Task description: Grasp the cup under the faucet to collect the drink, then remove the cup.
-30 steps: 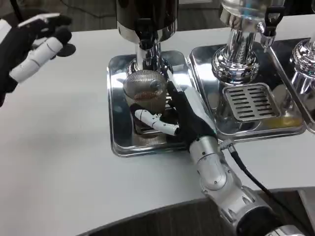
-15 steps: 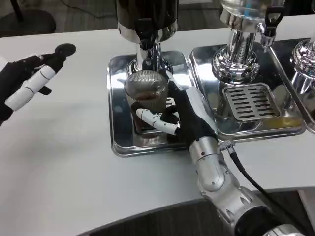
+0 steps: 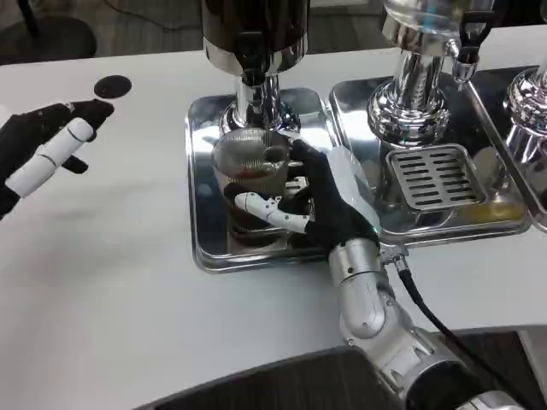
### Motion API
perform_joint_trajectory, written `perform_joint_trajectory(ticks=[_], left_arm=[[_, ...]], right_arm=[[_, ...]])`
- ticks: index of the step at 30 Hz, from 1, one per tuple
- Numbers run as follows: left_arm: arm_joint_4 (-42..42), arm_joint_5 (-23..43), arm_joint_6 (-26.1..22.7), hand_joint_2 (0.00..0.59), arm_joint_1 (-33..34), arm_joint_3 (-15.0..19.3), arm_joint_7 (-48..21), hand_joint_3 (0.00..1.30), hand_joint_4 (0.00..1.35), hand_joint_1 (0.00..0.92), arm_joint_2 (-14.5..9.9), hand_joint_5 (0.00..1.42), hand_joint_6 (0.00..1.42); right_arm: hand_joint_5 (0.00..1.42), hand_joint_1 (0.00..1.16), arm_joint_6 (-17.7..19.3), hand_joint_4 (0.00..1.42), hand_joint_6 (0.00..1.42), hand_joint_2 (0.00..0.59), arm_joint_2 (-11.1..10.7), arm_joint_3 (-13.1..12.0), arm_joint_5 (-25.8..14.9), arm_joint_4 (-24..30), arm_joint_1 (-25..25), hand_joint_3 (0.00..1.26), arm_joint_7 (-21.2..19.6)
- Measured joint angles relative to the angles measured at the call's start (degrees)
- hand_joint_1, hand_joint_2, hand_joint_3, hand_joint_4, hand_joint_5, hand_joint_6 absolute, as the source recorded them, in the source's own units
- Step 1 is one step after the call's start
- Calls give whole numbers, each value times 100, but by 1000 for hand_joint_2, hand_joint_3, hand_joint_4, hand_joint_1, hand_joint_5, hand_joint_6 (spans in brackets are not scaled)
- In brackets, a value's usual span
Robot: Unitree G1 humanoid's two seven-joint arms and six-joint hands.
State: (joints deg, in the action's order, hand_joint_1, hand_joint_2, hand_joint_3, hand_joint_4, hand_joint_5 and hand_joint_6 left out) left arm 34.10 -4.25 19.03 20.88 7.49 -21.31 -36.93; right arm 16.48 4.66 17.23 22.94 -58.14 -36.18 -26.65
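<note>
My right robot hand point(image 3: 329, 201) is wrapped around the cup point(image 3: 250, 179), which stands on the steel drip tray point(image 3: 205, 231) under the faucet point(image 3: 254, 64); my left robot hand point(image 3: 43, 145) hovers released over the table point(image 3: 111, 290). I judge collecting is under way, with dark drink showing inside. Next I must draw the cup out level.

A white table point(image 3: 120, 282) fills the foreground; beyond its far edge lies dark grey floor point(image 3: 128, 26).
</note>
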Motion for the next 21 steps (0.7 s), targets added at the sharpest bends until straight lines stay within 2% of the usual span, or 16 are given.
perform_joint_trajectory(ticks=[2,8,14,21], left_arm=[[16,-5,13,156,0,2,0,300,226,0,-23,248,504],[48,-38,43,160,0,1,5,300,233,0,-32,252,505],[108,-94,214,162,7,-80,14,296,235,0,-32,254,505],[388,-50,627,173,122,-180,-152,269,190,0,-21,214,408]], right_arm=[[611,689,46,431,968,183,10,7,39,0,37,380,-133],[681,704,167,464,1058,187,31,17,68,8,106,415,-340],[719,704,194,492,1091,187,45,8,145,46,199,433,-555],[744,704,207,513,1127,187,42,-35,178,104,284,445,-685]])
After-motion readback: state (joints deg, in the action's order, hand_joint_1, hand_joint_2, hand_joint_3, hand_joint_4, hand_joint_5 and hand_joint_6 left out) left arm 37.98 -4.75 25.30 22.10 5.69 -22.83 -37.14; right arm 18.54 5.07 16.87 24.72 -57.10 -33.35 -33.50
